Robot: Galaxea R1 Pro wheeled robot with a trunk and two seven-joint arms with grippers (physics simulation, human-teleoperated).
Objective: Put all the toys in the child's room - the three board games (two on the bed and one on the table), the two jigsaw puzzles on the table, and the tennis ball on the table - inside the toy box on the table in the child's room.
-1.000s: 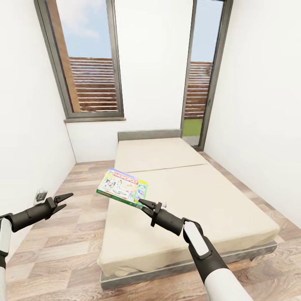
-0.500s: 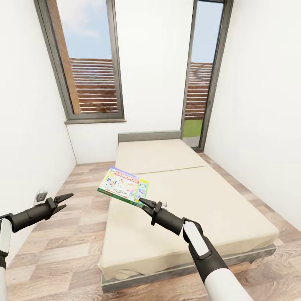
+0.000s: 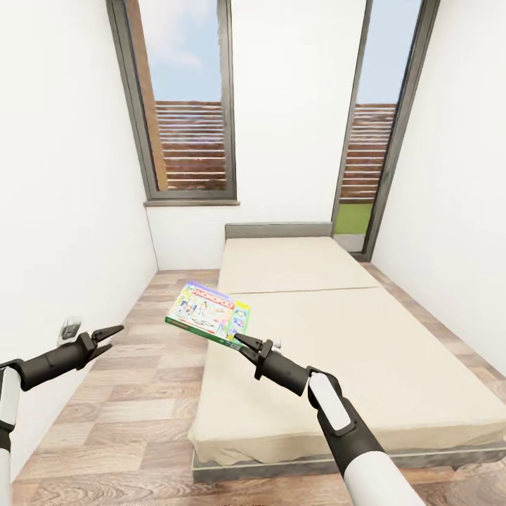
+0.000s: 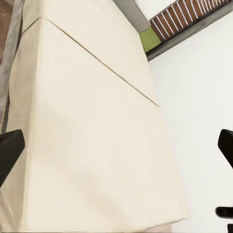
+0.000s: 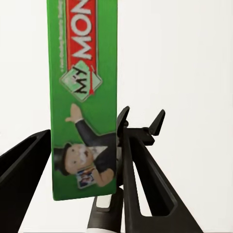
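The green-edged Monopoly board game (image 3: 209,314) hangs tilted in the air over the floor beside the bed (image 3: 351,337), with my right gripper (image 3: 243,342) shut on its near corner. In the right wrist view the box's green edge (image 5: 85,97) stands clamped between the two black fingers (image 5: 138,174). My left gripper (image 3: 107,334) is held out low at the left, open and empty. The left wrist view looks between its spread fingertips (image 4: 10,150) onto the bare beige mattress (image 4: 87,136). The table and the toy box are out of view.
White walls close in on both sides. Tall dark-framed windows (image 3: 186,105) stand behind the grey headboard (image 3: 278,230). A strip of wood-plank floor (image 3: 133,393) runs between the left wall and the bed.
The whole picture has shifted to the right, so the camera has turned left. Both arms keep their pose and the Monopoly box stays in the right gripper.
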